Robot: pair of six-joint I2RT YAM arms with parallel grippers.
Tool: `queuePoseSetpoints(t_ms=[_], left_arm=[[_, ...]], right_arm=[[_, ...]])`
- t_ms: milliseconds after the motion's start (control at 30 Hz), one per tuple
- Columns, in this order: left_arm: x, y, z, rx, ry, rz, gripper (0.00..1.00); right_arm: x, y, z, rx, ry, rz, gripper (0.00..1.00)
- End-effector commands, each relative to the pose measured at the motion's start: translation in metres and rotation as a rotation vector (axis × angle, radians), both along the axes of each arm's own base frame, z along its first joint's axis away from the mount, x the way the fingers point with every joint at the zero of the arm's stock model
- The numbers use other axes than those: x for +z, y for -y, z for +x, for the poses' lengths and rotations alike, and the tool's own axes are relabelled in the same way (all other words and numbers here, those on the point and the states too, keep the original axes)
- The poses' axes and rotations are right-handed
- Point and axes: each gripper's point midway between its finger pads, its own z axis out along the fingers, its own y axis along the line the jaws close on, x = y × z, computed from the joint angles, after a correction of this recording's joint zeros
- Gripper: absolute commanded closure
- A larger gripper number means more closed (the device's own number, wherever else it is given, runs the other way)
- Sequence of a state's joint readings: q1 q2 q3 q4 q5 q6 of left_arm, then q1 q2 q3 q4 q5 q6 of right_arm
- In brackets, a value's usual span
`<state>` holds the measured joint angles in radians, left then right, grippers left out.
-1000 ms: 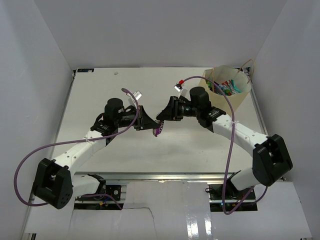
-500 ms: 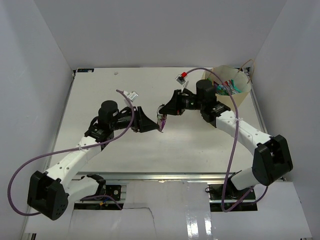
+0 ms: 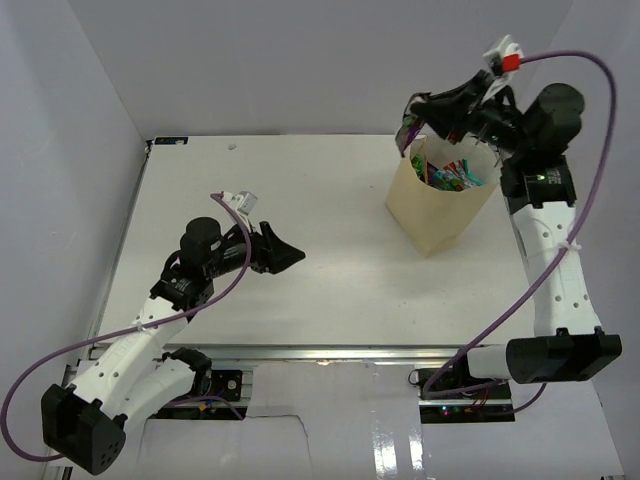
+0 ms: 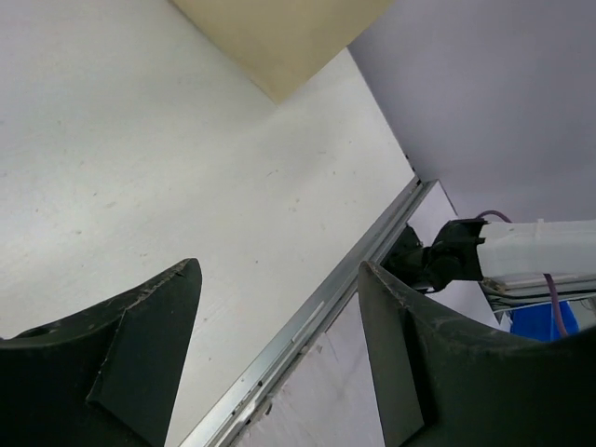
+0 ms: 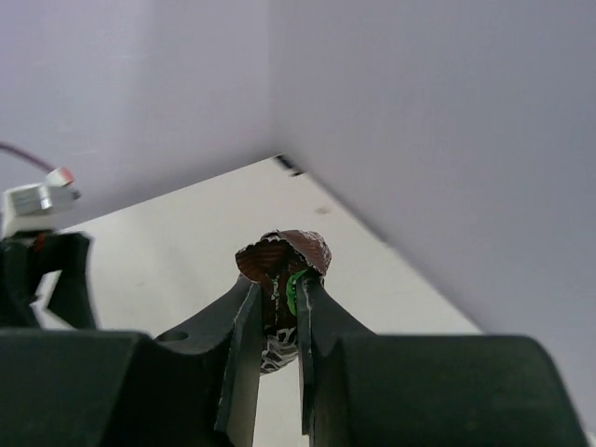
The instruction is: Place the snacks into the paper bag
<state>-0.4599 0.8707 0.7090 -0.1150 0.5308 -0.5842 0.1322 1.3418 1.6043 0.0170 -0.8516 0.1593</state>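
Right tool (image 5: 277, 296) pinches packet (image 5: 282, 253) — seemingly above bag (image 3: 440, 215).

White links, black joints and purple cables (image 3: 565, 53) are seen on both arms (image 3: 140, 325); the left gripper (image 4: 277, 270) and right gripper (image 5: 277, 289) are black.

Paper bag (image 3: 437, 215): tan kraft, upright, mouth open, at 2 o'clock on the table (image 3: 300, 190).
Packets in bag (image 3: 455, 176): several, heaped; green, red-pink and teal showing.
Purple packet (image 3: 409, 132): crumpled, held in the air at 10 o'clock of the bag mouth, pinched by right gripper (image 3: 414, 121).
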Motion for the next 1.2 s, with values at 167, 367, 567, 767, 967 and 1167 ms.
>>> queuePoseSetpoints(t_ms=[167,367,567,767,967,1167], left_arm=[[-0.021,-0.014,0.002,0.074,-0.012,0.061,0.21],[-0.03,-0.017,0.003,0.084,-0.023,0.083,0.21],[-0.032,-0.02,0.004,0.105,-0.036,0.099,0.21],[-0.032,-0.032,0.003,0.175,-0.034,0.11,0.09],[-0.014,-0.047,0.01,0.273,0.017,0.123,0.02],[0.015,-0.07,0.023,0.393,0.074,0.197,0.02]], right_arm=[[-0.006,0.127,0.059,-0.469,0.099,-0.184,0.83],[-0.066,0.146,0.089,-0.527,0.046,-0.309,0.81],[-0.131,0.143,0.111,-0.468,-0.101,-0.354,0.59],[-0.129,0.135,0.094,-0.405,-0.092,-0.369,0.26],[-0.109,0.146,0.069,-0.514,-0.165,-0.353,0.07],[-0.133,0.159,0.023,-0.645,-0.386,-0.319,0.1]])
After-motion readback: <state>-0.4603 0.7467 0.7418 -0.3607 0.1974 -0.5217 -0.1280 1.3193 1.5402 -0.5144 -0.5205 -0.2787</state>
